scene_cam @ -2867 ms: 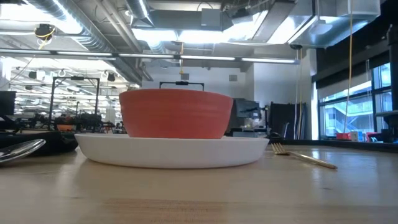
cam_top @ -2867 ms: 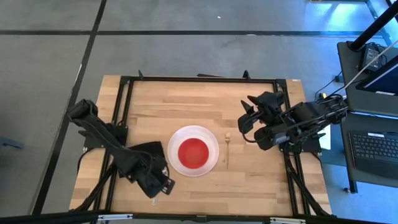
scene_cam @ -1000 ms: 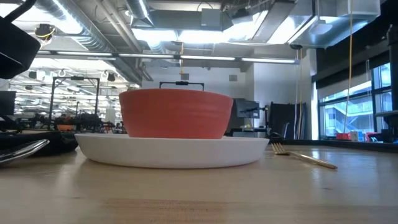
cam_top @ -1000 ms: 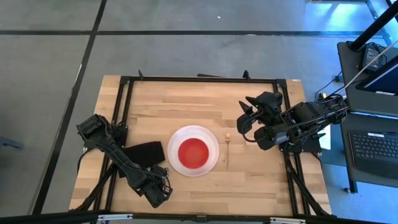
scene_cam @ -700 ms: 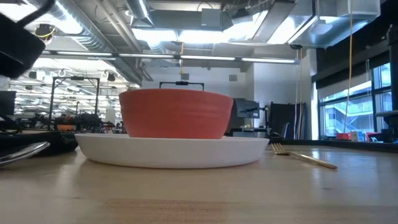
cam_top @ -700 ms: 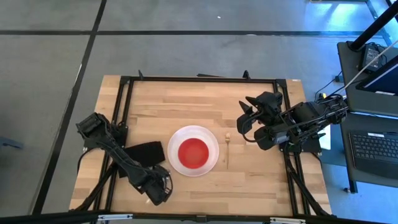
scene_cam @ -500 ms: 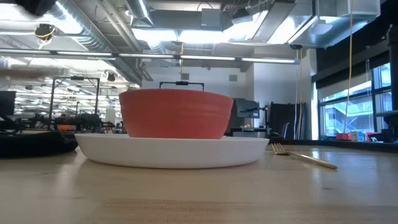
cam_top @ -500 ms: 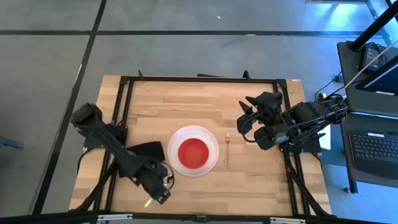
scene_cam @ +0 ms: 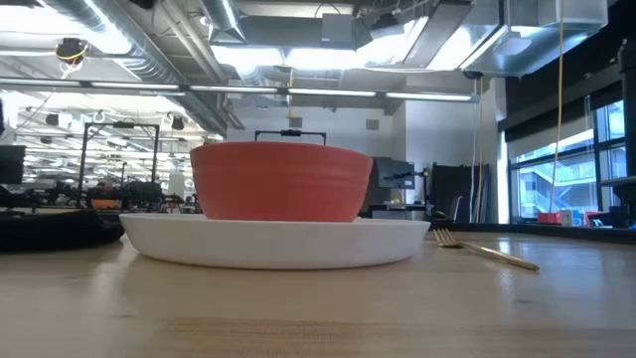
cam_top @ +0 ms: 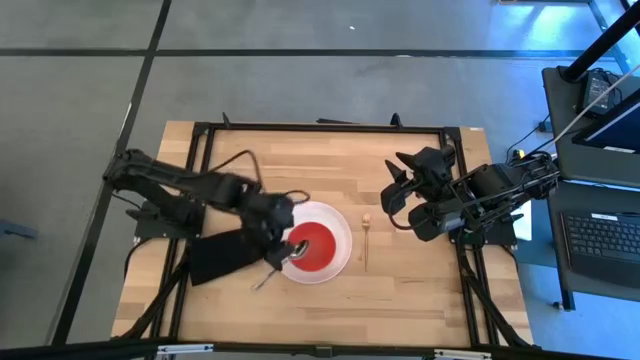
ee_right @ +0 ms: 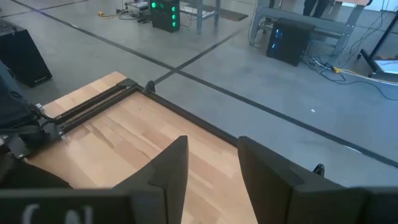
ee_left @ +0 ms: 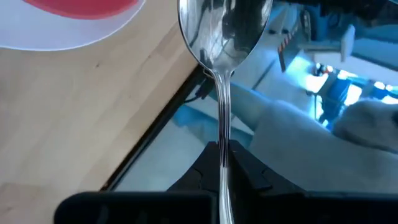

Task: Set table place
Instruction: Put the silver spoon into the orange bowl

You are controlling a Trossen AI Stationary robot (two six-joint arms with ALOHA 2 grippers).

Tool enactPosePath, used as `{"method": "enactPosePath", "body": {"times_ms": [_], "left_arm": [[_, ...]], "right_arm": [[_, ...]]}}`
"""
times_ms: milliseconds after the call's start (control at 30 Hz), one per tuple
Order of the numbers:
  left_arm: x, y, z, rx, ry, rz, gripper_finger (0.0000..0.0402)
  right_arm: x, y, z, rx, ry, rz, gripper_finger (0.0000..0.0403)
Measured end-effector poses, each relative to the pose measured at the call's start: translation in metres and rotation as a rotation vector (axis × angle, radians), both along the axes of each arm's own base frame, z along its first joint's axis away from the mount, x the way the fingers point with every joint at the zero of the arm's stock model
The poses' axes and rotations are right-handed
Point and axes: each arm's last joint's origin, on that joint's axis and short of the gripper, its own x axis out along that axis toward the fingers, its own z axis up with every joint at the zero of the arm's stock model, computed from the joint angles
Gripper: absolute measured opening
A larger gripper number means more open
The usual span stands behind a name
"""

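The round white plate [cam_top: 338, 258] lies mid-table with the red bowl [cam_top: 312, 245] standing in it; both also show in the low view, plate [scene_cam: 278, 242] and bowl [scene_cam: 281, 181]. The slim fork [cam_top: 366, 243] lies flat on the wood right of the plate. My left gripper [cam_top: 283, 250] is at the plate's left rim, shut on the silver spoon [ee_left: 222, 31]. My right gripper [cam_top: 395, 197] hovers open and empty at the table's right, beyond the fork. My left gripper pinches the spoon's thin handle [ee_left: 222, 142] between its two fingers. The spoon runs across the fingers and sticks out on both sides of them, its bowl [ee_left: 224, 28] at the end toward the plate. The spoon is lifted clear of the table beside the plate.
The black folded cloth [cam_top: 222, 256] lies left of the plate, partly under my left arm. The table's black frame [cam_top: 320, 127] runs along its edges. Bare wood lies near the front edge and far of the plate.
My left gripper has left the table's near edge, where the spoon lay beside the cloth, and has swung up, away from the near edge and right toward the plate's left rim. The spoon has come off the table with it and no longer shows in the low view.
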Motion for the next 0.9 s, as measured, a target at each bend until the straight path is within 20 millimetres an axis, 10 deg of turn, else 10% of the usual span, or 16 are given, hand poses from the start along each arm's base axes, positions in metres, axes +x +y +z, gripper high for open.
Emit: {"method": "enactPosePath", "body": {"times_ms": [900], "left_arm": [[0.063,0.079,-0.138,-0.103,0.248,-0.211,0.0004]], "right_arm": [[-0.002,-0.001,-0.001,-0.018,0.017,-0.006,0.0145]]}}
